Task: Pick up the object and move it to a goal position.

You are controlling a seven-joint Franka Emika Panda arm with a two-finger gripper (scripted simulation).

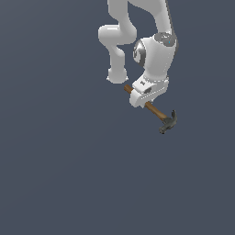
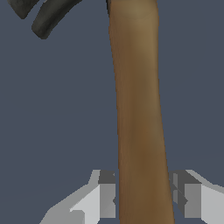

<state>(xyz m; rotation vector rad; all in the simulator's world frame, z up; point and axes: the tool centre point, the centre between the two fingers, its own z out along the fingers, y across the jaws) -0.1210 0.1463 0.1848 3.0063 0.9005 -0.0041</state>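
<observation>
Surface: a plain, flat dark slate-blue surface (image 1: pixel 59 174) fills both views, with no edges or markings showing.

Arm: the glossy white jointed Panda arm (image 1: pixel 153 50) comes in from the upper edge of the exterior view and bends down toward the hammer's handle.

Hammer: a small claw hammer with a slim brown wooden handle and a dark grey metal head (image 1: pixel 156 111) lies slantwise under the arm's wrist; in the wrist view the handle (image 2: pixel 140 113) runs the full height of the picture.

Hammer head: the dark grey head (image 1: pixel 168 122) sits at the end of the handle farthest from the arm, toward the exterior view's lower right; in the wrist view only its curved dark claw (image 2: pixel 50 17) shows at the far end of the handle.

Handle butt: a short brown stub (image 1: pixel 127 88) sticks out of the end effector on the side away from the head.

End effector: the white and grey end effector (image 1: pixel 142 97) straddles the handle nearer the butt than the head; in the wrist view one grey finger pad (image 2: pixel 106 199) presses the handle's side and the other pad (image 2: pixel 189 199) sits just beside the opposite side, so the hammer is clamped between them.

Height: whether the hammer rests on the surface or hangs above it I cannot tell.
</observation>
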